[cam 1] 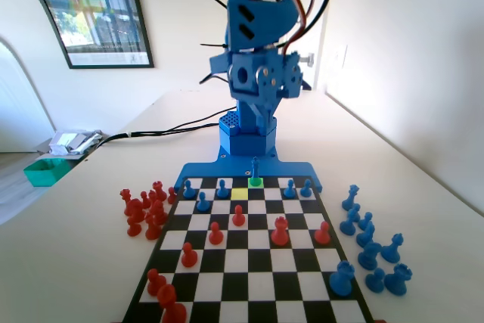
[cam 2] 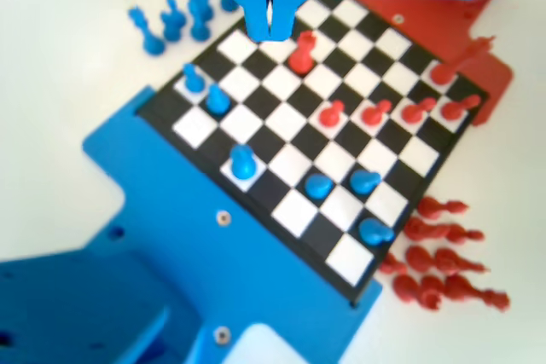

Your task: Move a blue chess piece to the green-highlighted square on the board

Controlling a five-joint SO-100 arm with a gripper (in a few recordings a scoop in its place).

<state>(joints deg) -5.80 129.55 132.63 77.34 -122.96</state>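
The tall slender blue chess piece (cam 1: 255, 168) stands upright on the green-highlighted square (cam 1: 255, 182) in the board's far row, just in front of my arm's base. In the wrist view I look down on the same blue chess piece (cam 2: 243, 162), near the blue rim of the board (cam 2: 281, 168). My gripper (cam 2: 271, 21) hangs high above the board's far end, well clear of the piece. Its jaws are shut with only a thin slit between them and nothing held. In the fixed view my arm (cam 1: 261, 73) is raised over the far end of the board (cam 1: 249, 262).
A yellow square (cam 1: 239, 194) lies diagonally beside the green one. Blue pawns (cam 1: 223, 187) line the far rows, and red pieces (cam 1: 280, 231) stand mid-board. Off the board, blue pieces (cam 1: 370, 240) cluster on the right and red pieces (cam 1: 144, 209) on the left. A green tray (cam 1: 45, 172) sits far left.
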